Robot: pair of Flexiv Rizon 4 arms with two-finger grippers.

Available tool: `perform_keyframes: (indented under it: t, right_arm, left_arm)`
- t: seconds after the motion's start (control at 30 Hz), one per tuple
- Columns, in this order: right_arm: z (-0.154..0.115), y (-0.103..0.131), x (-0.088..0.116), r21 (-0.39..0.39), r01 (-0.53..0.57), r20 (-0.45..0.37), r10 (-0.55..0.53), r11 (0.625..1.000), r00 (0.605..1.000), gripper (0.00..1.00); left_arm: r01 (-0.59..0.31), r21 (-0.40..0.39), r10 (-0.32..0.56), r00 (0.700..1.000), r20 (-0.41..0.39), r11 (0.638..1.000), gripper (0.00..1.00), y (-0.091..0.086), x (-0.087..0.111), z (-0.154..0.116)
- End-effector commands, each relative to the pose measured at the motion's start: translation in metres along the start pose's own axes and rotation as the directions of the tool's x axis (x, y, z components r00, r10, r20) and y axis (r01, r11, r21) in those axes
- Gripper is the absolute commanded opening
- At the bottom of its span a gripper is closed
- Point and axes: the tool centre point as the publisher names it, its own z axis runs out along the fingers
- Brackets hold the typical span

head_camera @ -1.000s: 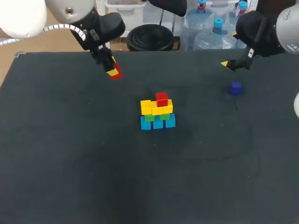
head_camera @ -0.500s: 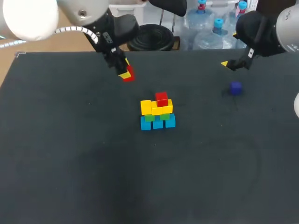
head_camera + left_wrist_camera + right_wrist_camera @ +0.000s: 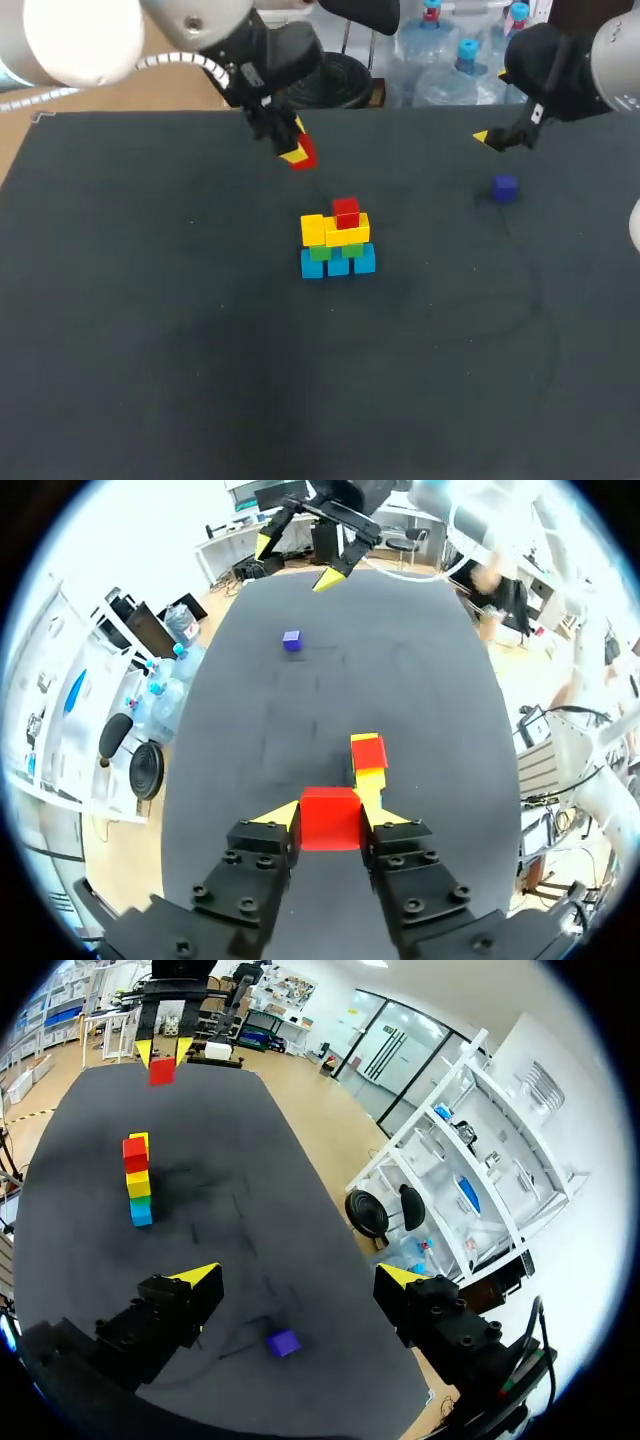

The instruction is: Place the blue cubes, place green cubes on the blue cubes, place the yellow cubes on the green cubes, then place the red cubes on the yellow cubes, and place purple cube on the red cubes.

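Left claw [image 3: 330, 815] clamps a small red cube [image 3: 330, 820] above the table [image 3: 150, 350].
Right claw [image 3: 298, 1276] gapes open near small purple cube [image 3: 283, 1342].

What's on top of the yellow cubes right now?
One red cube sits on the yellow cubes' right part; the left yellow top is bare. The yellow surface under it is hidden. A second red cube is in the left gripper, not on them.

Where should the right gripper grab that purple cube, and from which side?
Probably straight down from above with the right gripper, jaws on two opposite side faces of the purple cube: it lies flat and alone on the table, sides free.
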Motion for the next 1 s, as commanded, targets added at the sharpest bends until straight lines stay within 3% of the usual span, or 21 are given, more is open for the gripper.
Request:
perform_keyframes:
  t: [0.03, 0.6, 0.7, 0.83, 1.0]
  right_arm:
    - [0.000, 0.004, -0.001, 0.083, -0.001, -0.004, 0.001, 0.997, 1.000, 1.00]
    - [0.000, 0.004, -0.001, 0.083, -0.001, -0.004, 0.001, 0.997, 1.000, 1.00]
    - [0.000, 0.004, -0.001, 0.083, -0.001, -0.004, 0.001, 0.997, 1.000, 1.00]
    - [0.000, 0.004, -0.001, 0.083, -0.001, -0.004, 0.001, 0.997, 1.000, 1.00]
    - [0.000, 0.004, -0.001, 0.083, -0.001, -0.004, 0.001, 0.997, 1.000, 1.00]
  left_arm:
    - [-0.002, -0.021, 0.003, 1.000, 0.030, 1.000, 0.00, -0.011, 0.010, -0.002]
    - [-0.002, -0.021, 0.003, 1.000, 0.030, 1.000, 0.00, -0.011, 0.010, -0.002]
    - [-0.041, 0.086, 0.045, 0.998, -0.045, 0.995, 0.00, 0.000, 0.003, 0.004]
    - [-0.103, 0.150, 0.119, 0.987, -0.107, 0.983, 0.00, 0.006, -0.008, 0.011]
    - [-0.060, 0.268, 0.108, 0.980, -0.166, 0.961, 0.00, 0.013, -0.015, 0.021]
